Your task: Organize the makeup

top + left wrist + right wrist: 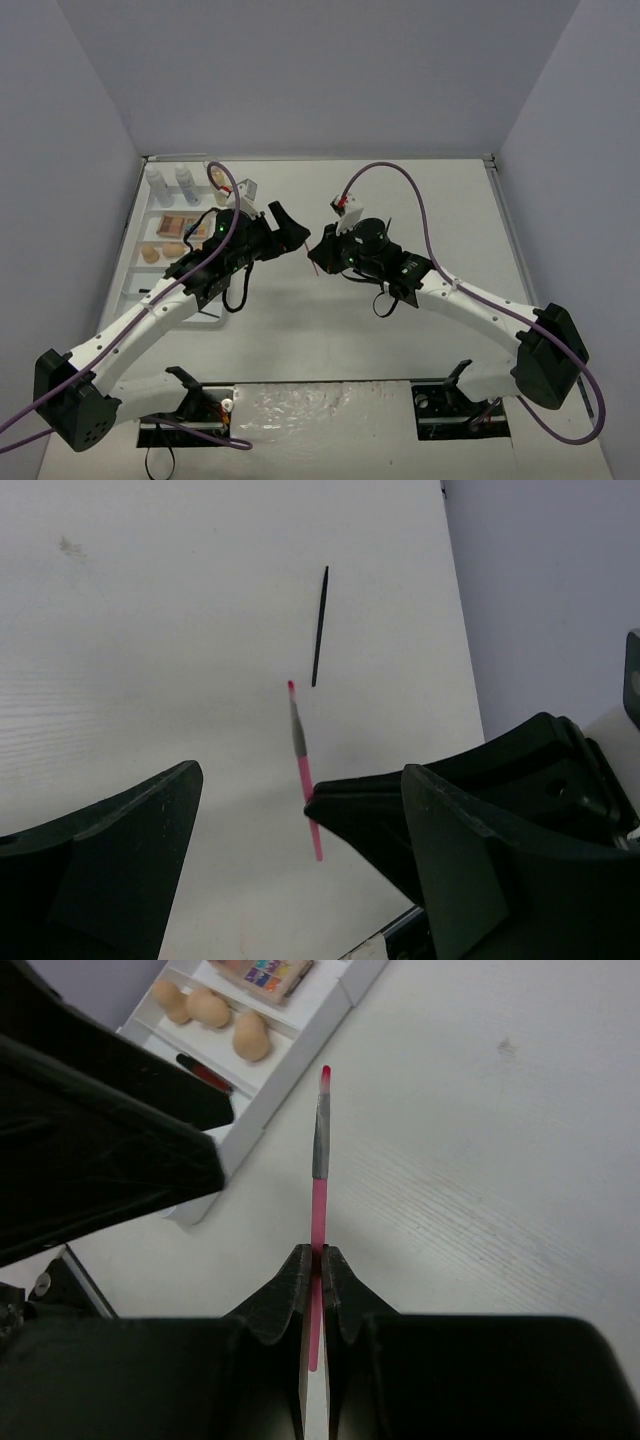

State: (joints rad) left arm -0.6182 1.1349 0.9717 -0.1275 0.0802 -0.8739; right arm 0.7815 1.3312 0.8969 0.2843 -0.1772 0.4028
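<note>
The white slotted tray (290,1065) at the left edge of the bench (450,200) holds three peach sponges (208,1007), a palette (270,972) and a red-and-black pencil (205,1072), with two clear bottles (155,182) at its upper end. At mid-frame of the top view the right tool (315,1260) pinches a pink brush (318,1205) over open bench. The left tool (298,775), fingers spread, faces it close by, and a thin black pencil (319,625) lies alone beyond.
</note>
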